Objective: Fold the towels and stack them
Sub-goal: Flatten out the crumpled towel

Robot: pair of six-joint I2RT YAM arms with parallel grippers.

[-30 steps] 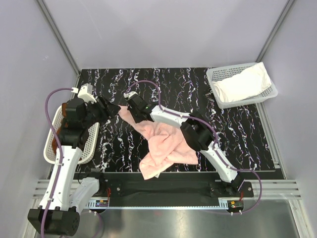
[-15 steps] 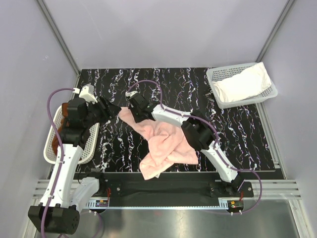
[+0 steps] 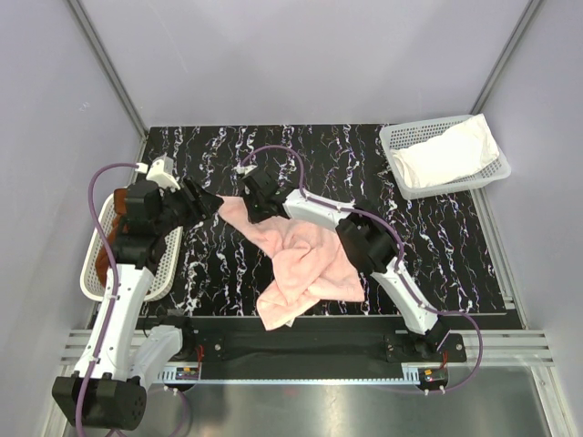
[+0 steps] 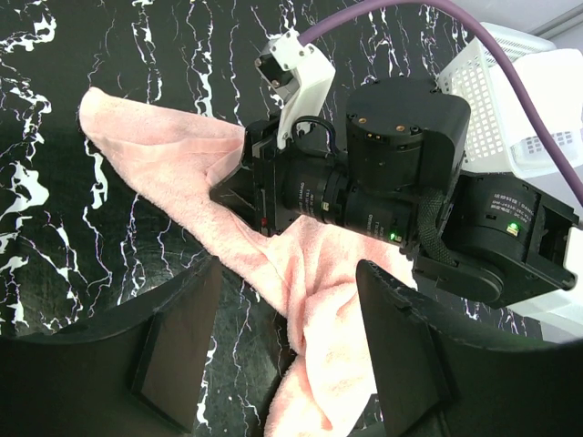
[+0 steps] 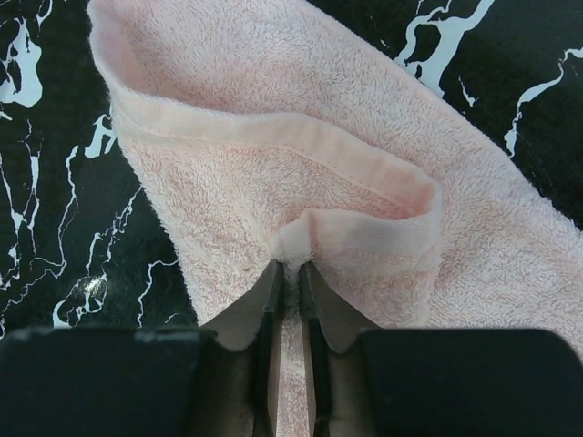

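A: At centre of table: pink towel, crumpled. Right gripper?
B: Clamped on a fold near its 11 o'clock corner.
A: Left gripper?
B: Fingers apart, empty, just off that corner at 9 o'clock.

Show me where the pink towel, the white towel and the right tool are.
pink towel (image 3: 310, 264), top view, bunched middle
white towel (image 3: 446, 155), top view, its middle
right tool (image 5: 290, 271), right wrist view, between fingertips
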